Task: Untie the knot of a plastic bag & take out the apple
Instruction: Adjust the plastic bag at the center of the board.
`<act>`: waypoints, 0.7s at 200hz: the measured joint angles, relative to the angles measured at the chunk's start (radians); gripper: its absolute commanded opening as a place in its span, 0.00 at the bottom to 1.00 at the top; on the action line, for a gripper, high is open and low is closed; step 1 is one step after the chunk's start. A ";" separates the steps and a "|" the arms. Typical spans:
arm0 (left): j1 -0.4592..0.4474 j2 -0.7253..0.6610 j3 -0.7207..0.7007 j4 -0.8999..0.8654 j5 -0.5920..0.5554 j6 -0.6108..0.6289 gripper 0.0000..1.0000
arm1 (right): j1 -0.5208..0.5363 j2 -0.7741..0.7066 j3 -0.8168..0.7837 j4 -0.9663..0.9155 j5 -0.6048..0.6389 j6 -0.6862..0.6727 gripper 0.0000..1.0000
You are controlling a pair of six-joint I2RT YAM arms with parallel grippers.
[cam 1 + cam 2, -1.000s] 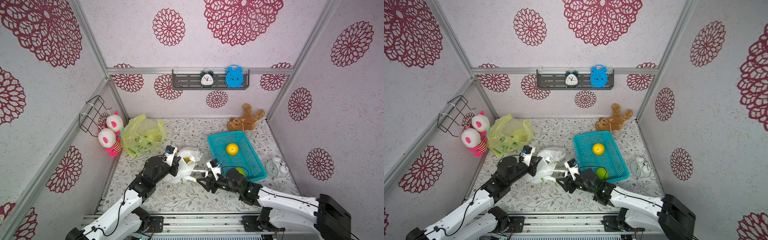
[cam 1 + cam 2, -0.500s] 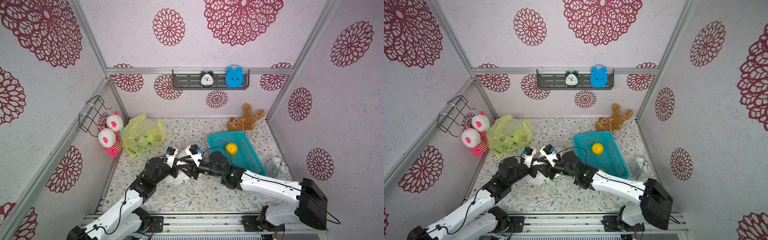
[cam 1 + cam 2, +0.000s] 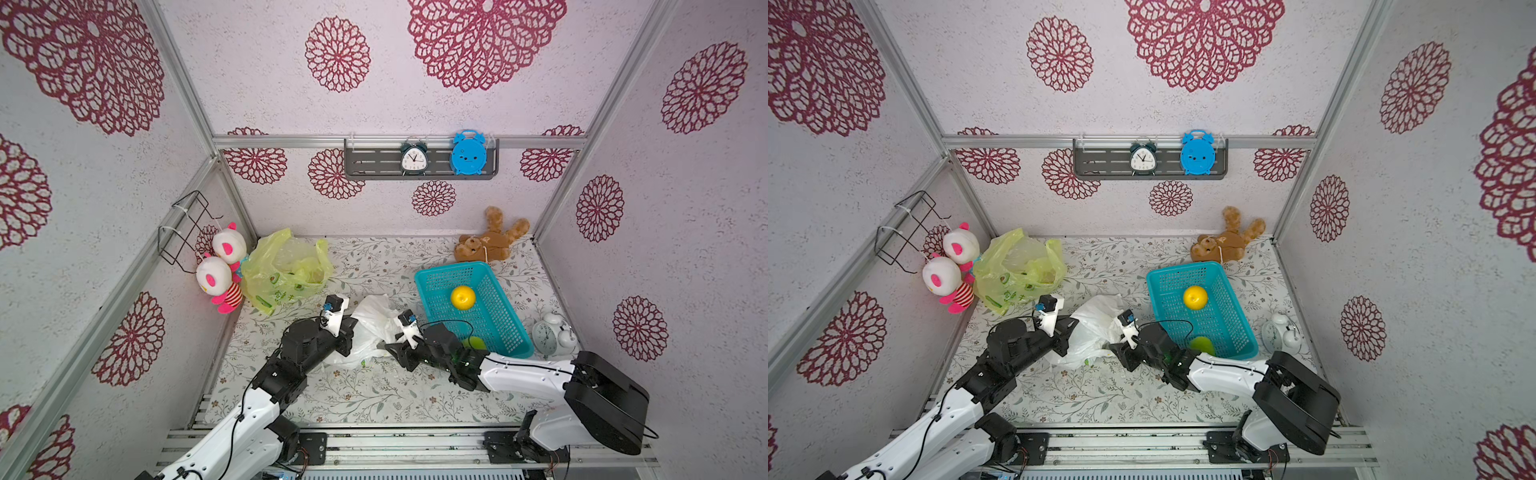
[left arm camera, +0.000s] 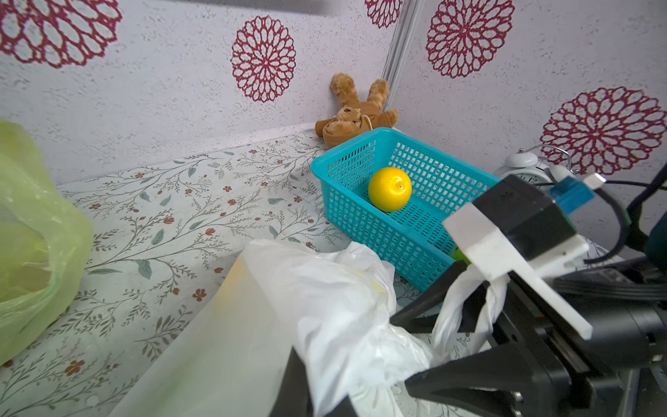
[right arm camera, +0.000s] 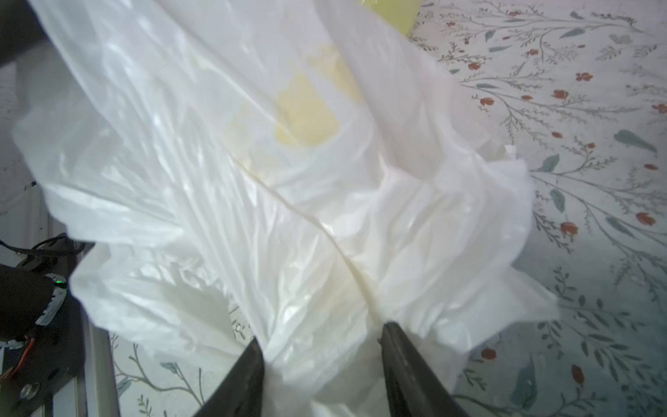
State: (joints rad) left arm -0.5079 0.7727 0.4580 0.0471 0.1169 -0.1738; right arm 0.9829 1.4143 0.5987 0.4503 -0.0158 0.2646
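A crumpled white plastic bag (image 3: 376,322) lies on the flower-printed tabletop (image 3: 374,395). In both top views it sits between a yellow-green bag (image 3: 286,270) on the left and a teal basket (image 3: 451,269) on the right. Its film is thin, milky and heavily creased, and it is slumped rather than puffed. In the right wrist view a pale yellow shape (image 5: 306,115) shows through the plastic, too blurred to trace.

At the bag's left edge the left gripper (image 3: 348,341) is closed tight. The left wrist view shows film spilling out around its black fingers (image 4: 297,382), so it has a fold of the bag pinched. The bulk of the bag lies just past those fingertips, toward the basket.

At the bag's right edge the right gripper (image 3: 392,353) stands roughly half open. Its two dark fingers (image 5: 408,364) straddle a bunched fold of film that fills the gap between them. In the left wrist view a twisted strip (image 4: 465,310) of the bag hangs between the same fingers and is narrower than the gap. Whether the pads press on it cannot be told.

Farther right, the basket holds a yellow apple (image 3: 462,297) and a green fruit (image 3: 477,343) beside the right arm's wrist. A white alarm clock (image 3: 550,334) stands beyond the basket.
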 measured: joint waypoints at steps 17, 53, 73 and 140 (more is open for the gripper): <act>0.018 -0.023 0.000 -0.008 -0.003 -0.003 0.00 | -0.005 -0.021 -0.004 -0.011 0.029 0.008 0.48; 0.077 -0.071 0.000 -0.007 -0.003 -0.036 0.00 | -0.015 -0.171 -0.020 -0.084 0.130 0.009 0.50; 0.107 -0.066 -0.001 0.001 0.005 -0.056 0.00 | -0.021 -0.318 -0.055 -0.120 0.149 0.001 0.55; 0.116 0.072 0.019 0.023 0.102 -0.087 0.00 | 0.042 -0.408 -0.017 0.054 -0.154 -0.062 0.40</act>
State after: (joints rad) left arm -0.3923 0.8448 0.4774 0.0696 0.2188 -0.2607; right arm 1.0248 1.0065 0.5819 0.5041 -0.1696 0.2024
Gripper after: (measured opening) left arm 0.039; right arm 0.461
